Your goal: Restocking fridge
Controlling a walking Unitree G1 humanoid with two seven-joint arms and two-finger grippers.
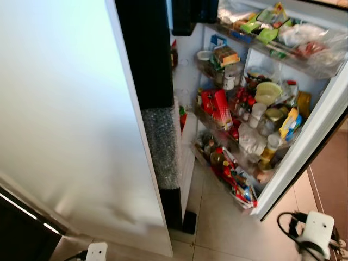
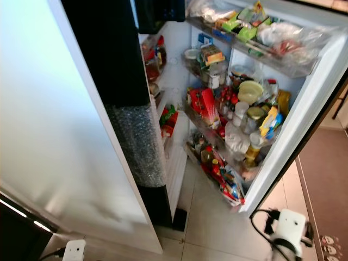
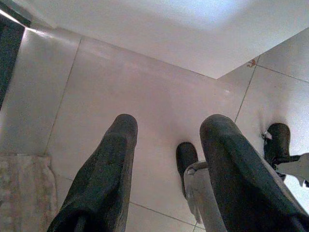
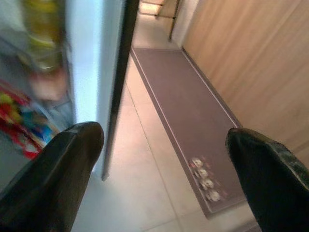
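The fridge stands open, its door (image 1: 307, 138) swung out to the right. The door racks are crammed with bottles, jars and packets: a red carton (image 1: 216, 107), a pale green bowl (image 1: 268, 91) and green bags on the top rack (image 1: 265, 26). Inner shelves (image 2: 155, 60) with jars show past a dark panel wrapped in bubble wrap (image 1: 161, 144). My left gripper (image 3: 171, 125) hangs open over the floor tiles, holding nothing. My right gripper (image 4: 164, 135) is open wide and empty, low beside the fridge door's outer edge. Both white wrists (image 1: 318, 228) sit at the bottom of the eye views.
A broad white fridge front (image 1: 65, 109) takes up the left. Pale floor tiles (image 1: 217, 217) lie before the fridge. A brown mat (image 4: 193, 111) runs along a wooden wall (image 4: 251, 58) on the right. A person's black shoe (image 3: 186, 157) and a pale rug (image 3: 24, 193) are below.
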